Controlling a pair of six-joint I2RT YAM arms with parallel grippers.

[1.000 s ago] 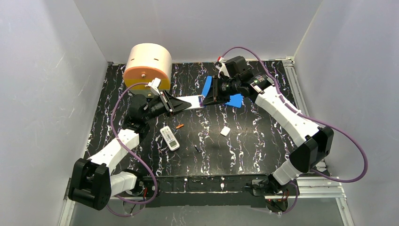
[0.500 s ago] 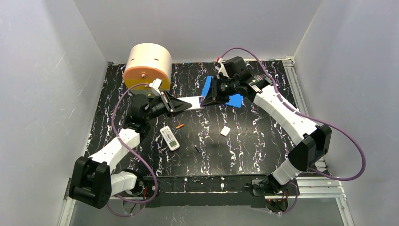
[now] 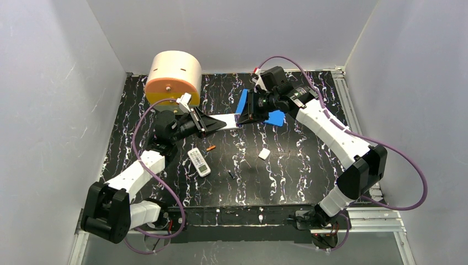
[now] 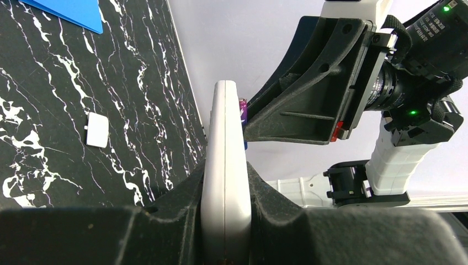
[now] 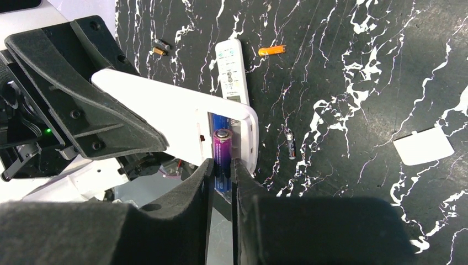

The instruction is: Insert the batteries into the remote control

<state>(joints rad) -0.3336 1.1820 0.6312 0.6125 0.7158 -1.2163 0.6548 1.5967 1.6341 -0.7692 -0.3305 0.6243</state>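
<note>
My left gripper (image 3: 219, 122) is shut on a white remote (image 3: 226, 120) and holds it above the table, edge-on in the left wrist view (image 4: 225, 160). My right gripper (image 3: 240, 116) is shut on a purple battery (image 5: 222, 152), whose tip sits in the open battery bay at the end of that remote (image 5: 176, 110). The battery also shows in the left wrist view (image 4: 242, 108). On the table lie an orange battery (image 3: 210, 148), a dark battery (image 3: 230, 174), and two more small batteries (image 5: 160, 47).
A second white remote (image 3: 199, 162) lies on the table under the left gripper. A white battery cover (image 3: 264, 153) lies mid-table. Blue pieces (image 3: 276, 117) lie at the back, under the right gripper. A large cream and orange cylinder (image 3: 173, 74) stands at back left.
Almost nothing differs. Both arms shifted very slightly, and the two grippers stay together at the remote's end.
</note>
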